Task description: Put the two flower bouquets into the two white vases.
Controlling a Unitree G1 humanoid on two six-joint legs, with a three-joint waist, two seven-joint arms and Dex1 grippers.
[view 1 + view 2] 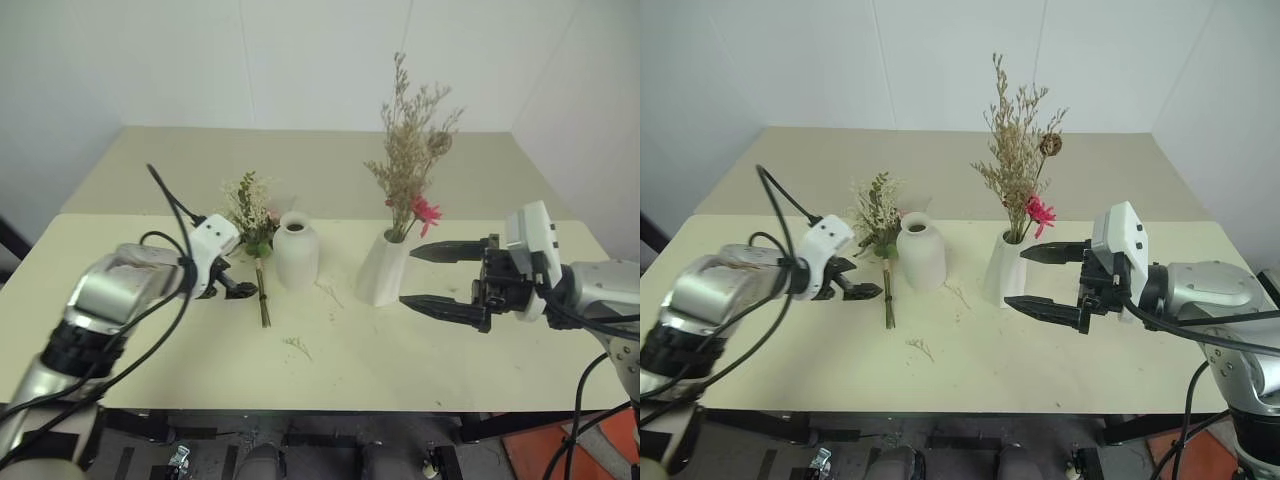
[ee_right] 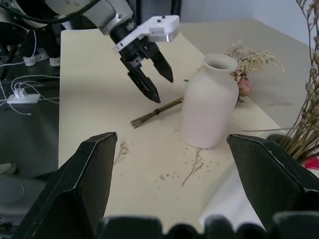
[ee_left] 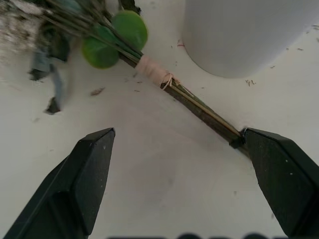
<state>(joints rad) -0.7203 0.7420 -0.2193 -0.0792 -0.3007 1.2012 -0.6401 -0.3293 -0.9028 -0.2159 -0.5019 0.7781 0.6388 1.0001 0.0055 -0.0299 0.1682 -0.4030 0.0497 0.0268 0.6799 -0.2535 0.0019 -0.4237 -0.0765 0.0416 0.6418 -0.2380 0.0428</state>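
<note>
The left claw (image 1: 243, 290), spread wide, hangs low over the bench (image 1: 150, 360) with the stems of the cream-white bouquet (image 1: 256, 240) just beyond its fingertips. That bouquet lies flat just left of the rounded vase (image 1: 296, 251). Farther right, the faceted vase (image 1: 382, 270) holds the beige bouquet (image 1: 410, 160) upright. The right claw (image 1: 425, 276), also spread and empty, hovers just beside the faceted vase.

Left wrist view: round vase (image 3: 249, 35) cut off by the edge; bouquet (image 3: 94, 35) head blurred. Right wrist view: faceted vase (image 2: 224, 201) mostly hidden behind right fingers (image 2: 269, 179).
</note>
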